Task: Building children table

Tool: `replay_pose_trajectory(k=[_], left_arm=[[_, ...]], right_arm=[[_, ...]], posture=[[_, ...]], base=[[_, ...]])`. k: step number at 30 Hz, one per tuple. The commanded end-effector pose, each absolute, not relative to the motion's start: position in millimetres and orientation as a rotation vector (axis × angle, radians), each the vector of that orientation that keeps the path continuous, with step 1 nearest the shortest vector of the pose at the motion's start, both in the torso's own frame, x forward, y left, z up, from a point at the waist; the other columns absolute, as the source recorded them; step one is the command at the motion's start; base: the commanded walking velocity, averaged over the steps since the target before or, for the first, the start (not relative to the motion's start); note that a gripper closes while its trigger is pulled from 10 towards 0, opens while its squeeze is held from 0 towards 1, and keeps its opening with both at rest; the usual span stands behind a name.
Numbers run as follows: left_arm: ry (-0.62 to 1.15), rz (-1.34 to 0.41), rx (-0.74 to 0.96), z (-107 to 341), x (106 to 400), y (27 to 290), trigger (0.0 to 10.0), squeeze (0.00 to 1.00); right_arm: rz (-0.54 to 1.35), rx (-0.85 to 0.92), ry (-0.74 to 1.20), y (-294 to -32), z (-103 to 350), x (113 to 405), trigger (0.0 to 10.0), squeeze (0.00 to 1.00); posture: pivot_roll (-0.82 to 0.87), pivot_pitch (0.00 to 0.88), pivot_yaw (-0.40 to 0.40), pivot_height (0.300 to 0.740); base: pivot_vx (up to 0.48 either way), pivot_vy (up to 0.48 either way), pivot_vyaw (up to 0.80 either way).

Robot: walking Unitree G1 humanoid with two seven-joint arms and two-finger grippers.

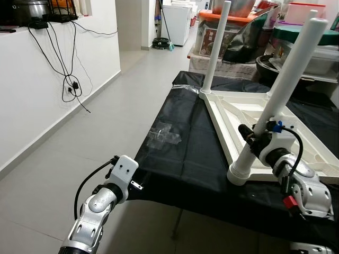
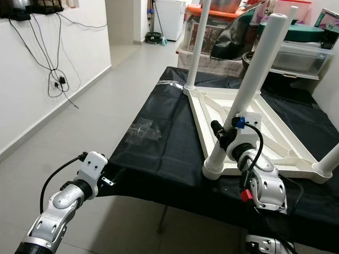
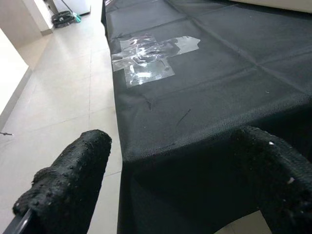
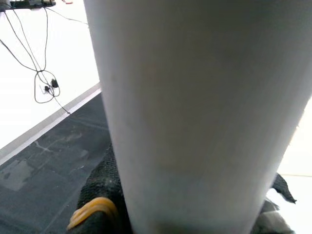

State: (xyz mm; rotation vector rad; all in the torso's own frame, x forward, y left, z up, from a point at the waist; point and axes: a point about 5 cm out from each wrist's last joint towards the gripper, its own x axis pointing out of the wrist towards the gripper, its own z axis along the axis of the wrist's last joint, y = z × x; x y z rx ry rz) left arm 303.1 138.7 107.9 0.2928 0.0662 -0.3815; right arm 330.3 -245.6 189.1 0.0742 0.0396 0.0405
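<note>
The white children's table (image 1: 265,119) lies upside down on the black-covered tabletop (image 1: 180,153), its underside frame facing up. Taking that frame as the landmark, one white leg (image 1: 280,100) rises from its near corner, leaning a little off upright with its long axis running up and away from the robot; a second leg (image 1: 216,47) stands at the far corner. The right gripper (image 1: 258,138) is at the near leg just above its socket, fingers closed around the tube, so this arm is the one placed to seat or twist it. The right wrist view confirms the grasp, the pale tube pressed against the dark fingers (image 4: 100,187). The left gripper (image 1: 139,185) hovers at the tabletop's front edge, well apart from the frame; the left wrist view shows its fingers (image 3: 73,180) spread open and a clear tape patch (image 3: 151,56).
</note>
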Motion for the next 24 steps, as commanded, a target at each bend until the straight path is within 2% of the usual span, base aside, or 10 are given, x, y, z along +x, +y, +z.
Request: replay_pose_trajectory(k=[1, 3, 4, 7, 8, 13, 14, 17, 18, 24], left_arm=[[0.081, -0.393, 0.301, 103.1, 300.7, 139.1, 10.0, 0.0], [0.081, -0.393, 0.301, 103.1, 300.7, 139.1, 10.0, 0.0], [0.083, -0.394, 0.302, 102.6, 300.3, 139.0, 10.0, 0.0], [0.083, -0.396, 0.302, 102.7, 300.1, 138.3, 10.0, 0.0], [0.083, -0.4, 0.303, 102.8, 300.5, 137.5, 10.0, 0.0], [0.081, -0.405, 0.304, 103.5, 301.9, 136.7, 10.0, 0.0], [0.08, -0.404, 0.304, 104.1, 302.6, 136.8, 10.0, 0.0], [0.08, -0.402, 0.303, 104.3, 302.8, 137.2, 10.0, 0.0], [0.08, -0.401, 0.302, 103.9, 302.4, 137.6, 10.0, 0.0], [0.087, -0.403, 0.3, 101.2, 300.0, 137.4, 10.0, 0.0]], right_arm=[[-0.261, 0.127, 0.23, -257.3, 148.8, 325.4, 0.0, 0.0], [-0.261, 0.127, 0.23, -257.3, 148.8, 325.4, 0.0, 0.0], [-0.485, 0.161, 0.308, -258.8, 130.5, 312.5, 0.0, 0.0], [-0.61, 0.162, 0.349, -249.6, 121.0, 300.2, 0.0, 0.0], [-0.581, 0.177, 0.356, -227.2, 118.6, 298.0, 10.0, 0.0], [-0.423, 0.136, 0.298, -200.4, 128.2, 303.2, 10.0, 0.0], [-0.379, 0.135, 0.263, -201.1, 133.3, 305.7, 10.0, 1.0], [-0.374, 0.122, 0.236, -211.1, 138.8, 308.9, 10.0, 1.0], [-0.331, 0.118, 0.189, -222.4, 147.5, 314.9, 10.0, 0.0], [-0.036, 0.11, 0.074, -246.6, 177.9, 328.5, 10.0, 0.0]], posture=[[0.1, 0.0, -0.108, 0.74], [0.1, 0.0, -0.108, 0.74], [0.1, 0.0, -0.107, 0.74], [0.1, 0.0, -0.105, 0.74], [0.09, 0.0, -0.094, 0.74], [0.09, 0.0, -0.098, 0.74], [0.09, 0.0, -0.101, 0.74], [0.09, 0.0, -0.101, 0.74], [0.09, 0.0, -0.103, 0.74], [0.09, 0.0, -0.102, 0.74]], base=[[0.0, 0.0, 0.0], [0.0, 0.0, 0.0], [0.0, 0.0, 0.0], [0.0, 0.0, 0.0], [0.0, 0.0, 0.0], [0.0, 0.0, 0.0], [0.0, 0.0, 0.0], [0.0, 0.0, 0.0], [0.0, 0.0, 0.0], [0.0, 0.0, 0.0]])
